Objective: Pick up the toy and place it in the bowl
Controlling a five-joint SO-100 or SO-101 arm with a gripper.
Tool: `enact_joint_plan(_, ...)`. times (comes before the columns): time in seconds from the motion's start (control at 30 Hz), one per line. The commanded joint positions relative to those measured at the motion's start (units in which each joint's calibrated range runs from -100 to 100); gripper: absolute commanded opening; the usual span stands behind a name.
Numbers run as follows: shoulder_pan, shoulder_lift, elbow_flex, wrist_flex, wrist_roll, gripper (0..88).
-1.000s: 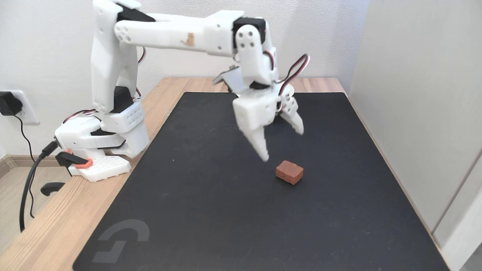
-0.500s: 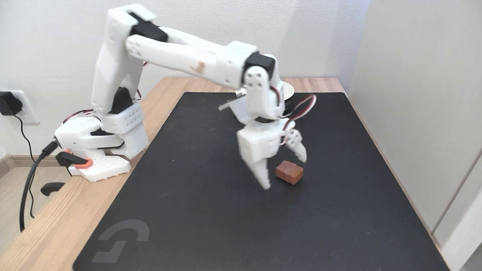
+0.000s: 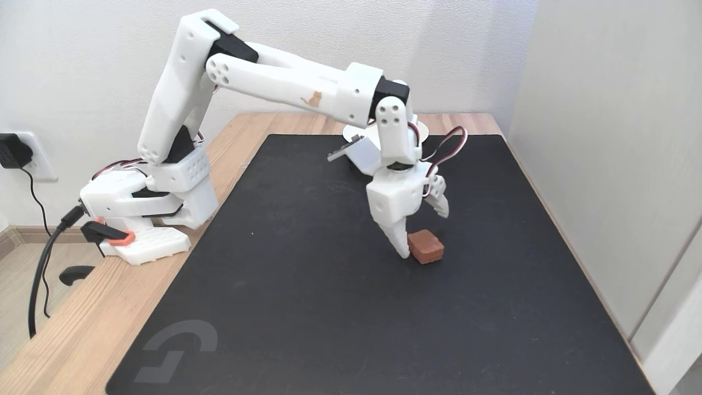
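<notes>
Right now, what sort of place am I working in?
Probably a home desk setup: a wooden table against a white wall, a black desk mat, and a charger in a wall outlet.

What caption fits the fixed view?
Open gripper straddles the toy on the black mat, one finger touching it.

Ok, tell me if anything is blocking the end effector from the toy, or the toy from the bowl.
Nothing visible stands between the open end effector and the toy; one finger is right beside it. The bowl sits at the mat's far edge, mostly hidden behind the arm. The mat between them looks bare.
</notes>
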Motion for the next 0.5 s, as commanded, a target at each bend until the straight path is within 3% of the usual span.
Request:
enact_joint_plan(0.0,0.8,1.4,-0.5,-0.3,-0.2,37.1)
enact_joint_plan(0.37,4.6,1.9,-0.4,0.4,-0.3,37.1)
enact_joint_plan(0.47,5.0,1.9,-0.4,0.5,-0.4,30.6)
